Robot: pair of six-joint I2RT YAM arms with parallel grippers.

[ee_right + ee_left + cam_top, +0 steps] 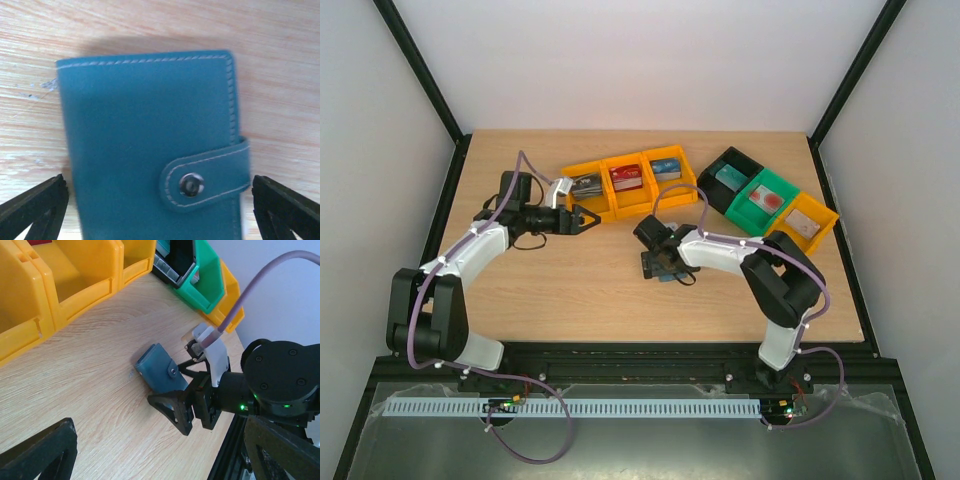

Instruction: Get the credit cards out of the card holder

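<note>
Top view, left gripper (582,221): we are seeing it hovering with its jaws spread wide and holding nothing, just beside the row of yellow bins (632,207).
Top view, right gripper (663,266): it is pointing down over the card holder (665,277). The arm is hiding most of the holder, so only a blue edge is showing.
Top view, surroundings: credit cards (626,178) are lying in the yellow bins. A black bin (713,166), a green bin (786,186) and a single yellow bin (826,214) are sitting to the right on the wooden table (570,290), well apart from the holder.
Left wrist view, holder: it is lying flat and closed on the wood, with the right gripper's black fingers standing on either side of its near end.
Left wrist view, obstacles: the bins are lining the far side, clear of the holder.
Right wrist view, holder: it is filling the frame, and the snap tab (205,177) is sitting fastened.
Right wrist view, jaws: they are gaping wide and flanking the holder. We cannot tell whether they are touching it.
</note>
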